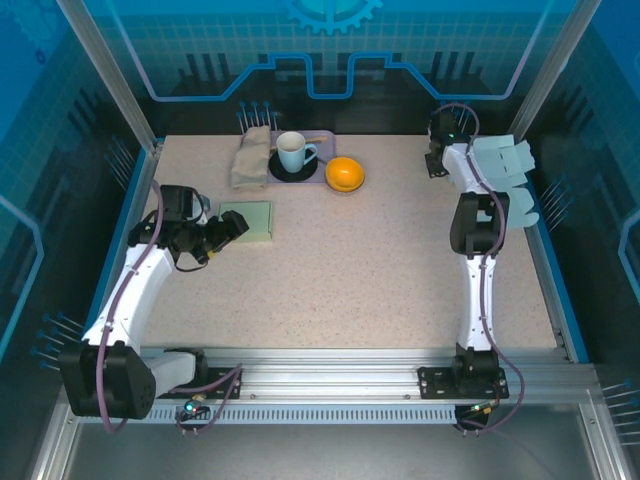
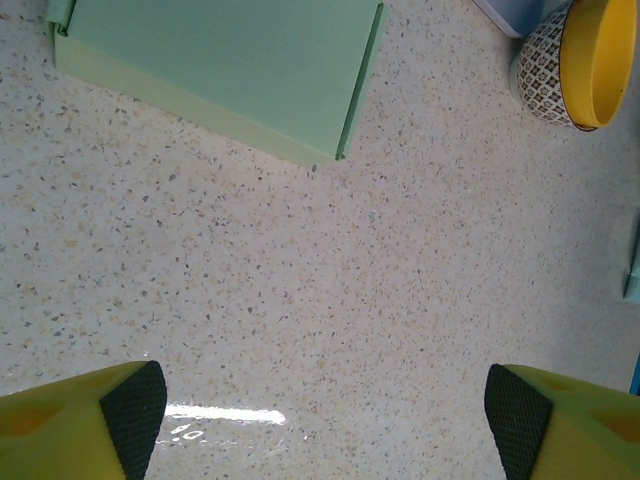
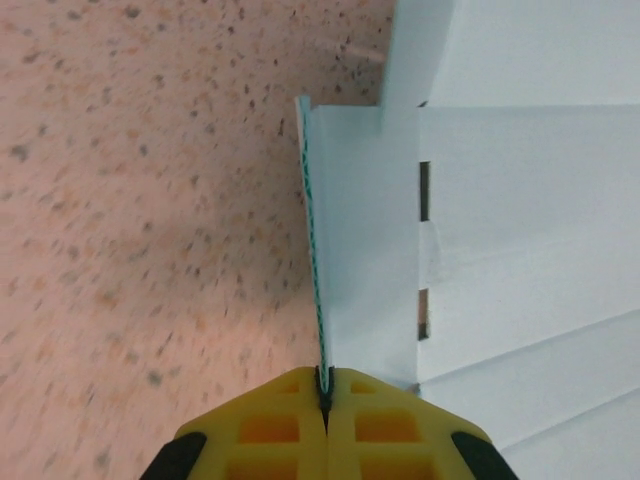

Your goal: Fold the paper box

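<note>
Right claw (image 3: 323,388) clamps a flap of the pale paper box (image 3: 520,230), its right side cut off; left claw (image 2: 322,415) gapes, empty.

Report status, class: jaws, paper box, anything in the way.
Left gripper jaws open over table. Right gripper jaws shut on paper box edge, far right. Bowl and cup well clear.

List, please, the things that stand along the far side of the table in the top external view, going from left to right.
folded cloth → white cup → yellow bowl → unfolded paper box
</note>
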`<move>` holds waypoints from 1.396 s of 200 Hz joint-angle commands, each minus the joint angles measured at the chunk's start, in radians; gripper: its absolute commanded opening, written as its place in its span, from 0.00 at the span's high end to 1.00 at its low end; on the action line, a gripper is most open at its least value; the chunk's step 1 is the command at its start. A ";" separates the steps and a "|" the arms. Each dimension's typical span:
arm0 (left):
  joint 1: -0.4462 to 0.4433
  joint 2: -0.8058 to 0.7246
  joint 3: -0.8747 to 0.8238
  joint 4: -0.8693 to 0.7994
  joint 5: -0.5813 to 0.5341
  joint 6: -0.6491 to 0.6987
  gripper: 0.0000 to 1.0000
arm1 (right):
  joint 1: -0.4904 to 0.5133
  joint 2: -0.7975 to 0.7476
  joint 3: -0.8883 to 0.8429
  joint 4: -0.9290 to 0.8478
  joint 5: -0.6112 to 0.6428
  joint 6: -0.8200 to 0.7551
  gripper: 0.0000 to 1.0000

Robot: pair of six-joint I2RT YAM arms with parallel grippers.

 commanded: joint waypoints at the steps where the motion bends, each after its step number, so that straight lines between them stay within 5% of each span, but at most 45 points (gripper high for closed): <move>1: -0.001 -0.033 -0.006 -0.009 0.031 -0.009 0.14 | 0.028 -0.281 -0.147 0.076 -0.041 0.045 1.00; 63: -0.027 -0.153 0.042 -0.043 0.020 -0.053 0.14 | 0.179 -0.888 -0.691 0.113 0.069 0.083 1.00; 122: -0.068 -0.270 0.057 -0.089 0.008 -0.128 0.15 | 0.547 -1.245 -0.988 -0.054 0.184 0.244 1.00; 157: -0.084 -0.322 0.023 -0.099 -0.001 -0.169 0.15 | 0.773 -1.259 -1.175 0.035 0.113 0.453 1.00; 197: -0.099 -0.354 -0.036 -0.106 -0.028 -0.192 0.16 | 0.883 -1.123 -1.279 0.329 -0.052 0.656 1.00; 222: -0.104 -0.365 -0.099 -0.097 -0.035 -0.205 0.16 | 0.922 -0.995 -1.225 0.433 -0.143 0.714 0.79; 279: -0.173 -0.335 -0.166 -0.042 -0.049 -0.243 0.16 | 0.911 -0.979 -1.122 0.343 -0.176 0.638 0.63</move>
